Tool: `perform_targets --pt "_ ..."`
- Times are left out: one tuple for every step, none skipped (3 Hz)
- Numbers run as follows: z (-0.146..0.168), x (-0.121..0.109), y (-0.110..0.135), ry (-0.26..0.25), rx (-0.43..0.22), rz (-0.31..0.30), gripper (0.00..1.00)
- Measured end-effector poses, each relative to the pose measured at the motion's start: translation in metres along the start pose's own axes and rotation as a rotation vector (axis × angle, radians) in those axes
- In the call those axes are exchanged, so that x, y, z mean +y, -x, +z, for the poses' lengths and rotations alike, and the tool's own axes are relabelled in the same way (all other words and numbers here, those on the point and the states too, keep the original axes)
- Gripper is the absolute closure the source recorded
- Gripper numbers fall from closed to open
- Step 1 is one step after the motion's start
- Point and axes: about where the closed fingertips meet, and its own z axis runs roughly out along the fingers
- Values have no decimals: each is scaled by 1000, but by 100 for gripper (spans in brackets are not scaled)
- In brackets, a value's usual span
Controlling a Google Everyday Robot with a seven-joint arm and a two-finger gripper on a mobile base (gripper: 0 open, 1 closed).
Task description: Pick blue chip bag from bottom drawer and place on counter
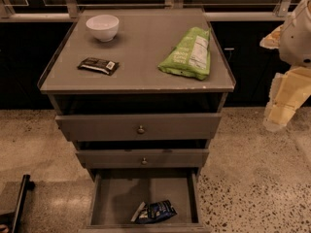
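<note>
The blue chip bag [155, 211] lies in the open bottom drawer [112, 198], near its front edge and slightly right of centre, white end to the left. The counter [141, 52] is the grey top of the cabinet. My arm reaches in at the right edge of the view. Its gripper [278, 114] hangs to the right of the cabinet above the height of the counter. It is well above and to the right of the bag and touches nothing.
On the counter stand a white bowl [102, 27] at the back left, a dark brown bar wrapper [98, 65] at the front left and a light-green bag [189, 54] at the right. The two upper drawers [141, 127] are slightly pulled out. A dark object [19, 198] stands on the floor at the left.
</note>
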Motion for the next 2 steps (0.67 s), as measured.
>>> perform_targets --pt "0 0 0 0 0 0 0" --pt "10 5 0 -30 -44 -7 0"
